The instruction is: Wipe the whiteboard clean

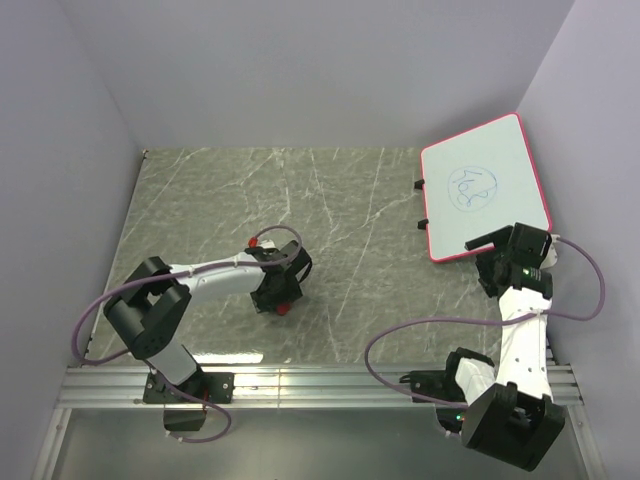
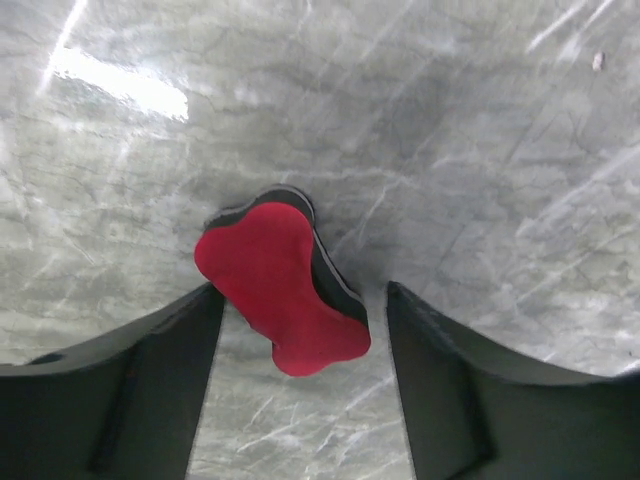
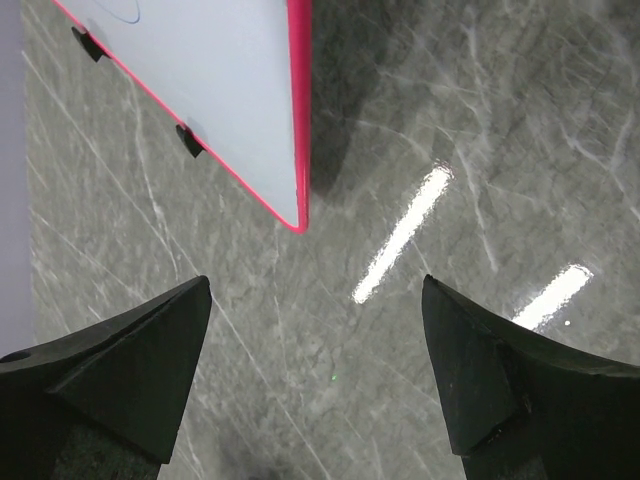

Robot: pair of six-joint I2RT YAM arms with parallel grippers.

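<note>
The whiteboard (image 1: 485, 187), white with a pink-red rim, lies at the far right of the table and bears a blue circled scribble (image 1: 471, 187). Its near corner shows in the right wrist view (image 3: 230, 90). My right gripper (image 1: 492, 247) is open and empty just in front of that corner (image 3: 315, 300). A red bow-shaped eraser (image 2: 280, 285) with a black base lies on the table. My left gripper (image 2: 300, 310) is open with its fingers on either side of the eraser's near end. In the top view the left gripper (image 1: 280, 290) stands over the eraser (image 1: 284, 309), mid-table.
The table is grey marble (image 1: 350, 230), enclosed by pale walls at the left, back and right. Two black clips (image 1: 420, 203) stick out from the whiteboard's left edge. A metal rail (image 1: 320, 385) runs along the near edge by the arm bases.
</note>
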